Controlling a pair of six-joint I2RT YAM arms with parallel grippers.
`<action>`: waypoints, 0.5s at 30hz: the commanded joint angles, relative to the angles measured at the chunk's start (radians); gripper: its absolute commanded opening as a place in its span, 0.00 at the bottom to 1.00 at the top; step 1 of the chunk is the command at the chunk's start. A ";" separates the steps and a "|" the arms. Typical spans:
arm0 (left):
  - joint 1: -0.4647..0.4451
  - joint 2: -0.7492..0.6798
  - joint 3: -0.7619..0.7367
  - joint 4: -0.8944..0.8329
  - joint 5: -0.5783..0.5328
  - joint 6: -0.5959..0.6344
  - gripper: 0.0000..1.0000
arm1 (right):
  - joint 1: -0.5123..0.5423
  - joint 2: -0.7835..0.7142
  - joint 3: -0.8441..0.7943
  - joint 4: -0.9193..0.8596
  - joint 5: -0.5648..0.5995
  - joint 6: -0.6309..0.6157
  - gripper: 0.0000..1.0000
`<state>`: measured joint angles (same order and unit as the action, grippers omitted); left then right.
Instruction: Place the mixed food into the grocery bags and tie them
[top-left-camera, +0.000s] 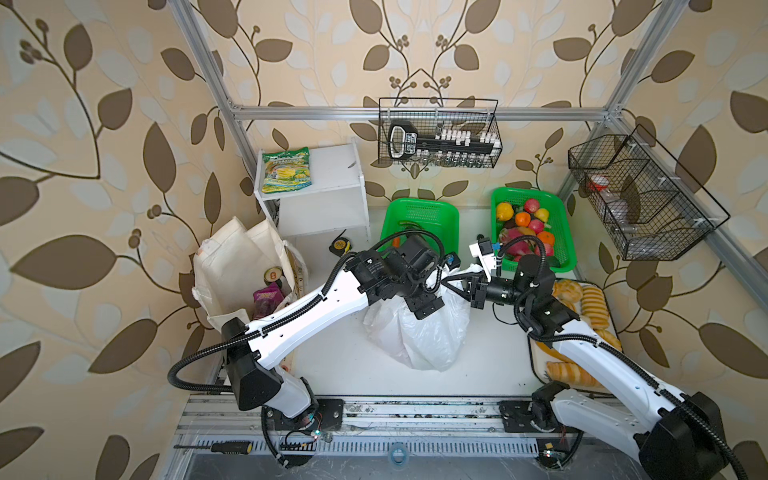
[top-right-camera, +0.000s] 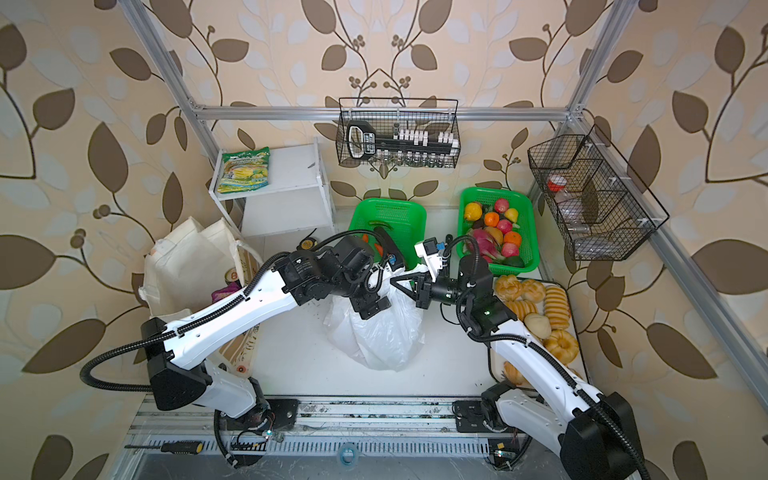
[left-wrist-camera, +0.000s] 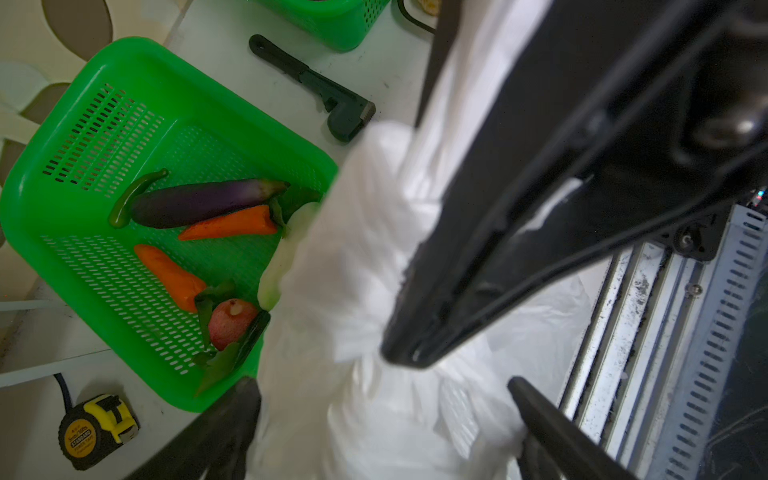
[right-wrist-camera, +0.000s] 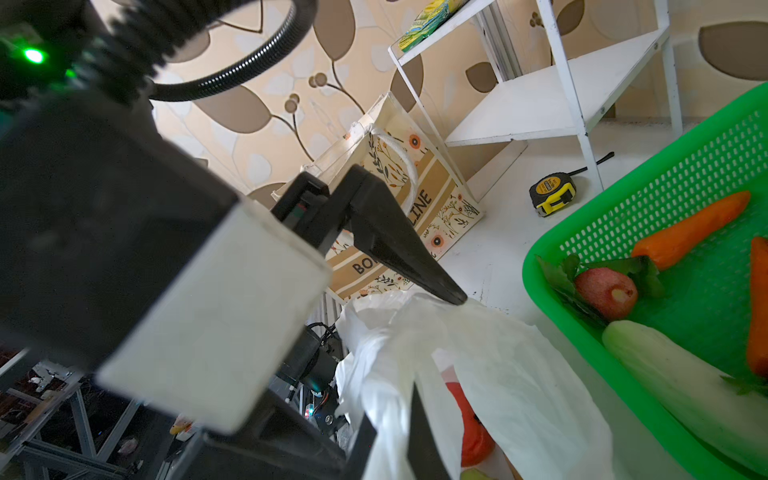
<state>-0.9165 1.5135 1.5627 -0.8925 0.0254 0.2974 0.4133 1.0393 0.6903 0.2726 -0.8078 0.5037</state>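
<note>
tote: cream canvas tote (top-left-camera: 232, 257) stands at the left edge of the bench (top-left-camera: 340, 365), mouth up. The can (top-left-camera: 272, 275) and purple pouch (top-left-camera: 266, 297) are inside, and the handles look untied.
plastic bag: white plastic bag (top-left-camera: 419, 332) sits mid-bench. Red shows through it, I'd guess the tomato (right-wrist-camera: 469, 432).
axis: front-to-back, with the gathered neck pointing at the back edge.
right gripper (right-wrist-camera: 392, 428): pinched tight on a handle strand.
left gripper (left-wrist-camera: 382, 386): fingers wide, straddling the neck, gripping nothing.
left to do: the knots, can't spot one yet imo.
</note>
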 joint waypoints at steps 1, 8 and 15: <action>0.001 0.002 0.052 -0.066 0.023 0.046 0.79 | 0.005 -0.021 0.035 0.004 -0.010 -0.017 0.06; 0.001 -0.015 0.063 -0.073 0.083 0.045 0.70 | 0.005 -0.020 0.034 -0.004 -0.010 -0.022 0.06; 0.014 -0.042 0.077 -0.098 0.160 0.054 0.81 | 0.005 -0.017 0.034 -0.005 -0.011 -0.025 0.06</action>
<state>-0.9142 1.5192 1.5978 -0.9661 0.1276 0.3370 0.4137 1.0351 0.6903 0.2718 -0.8082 0.4973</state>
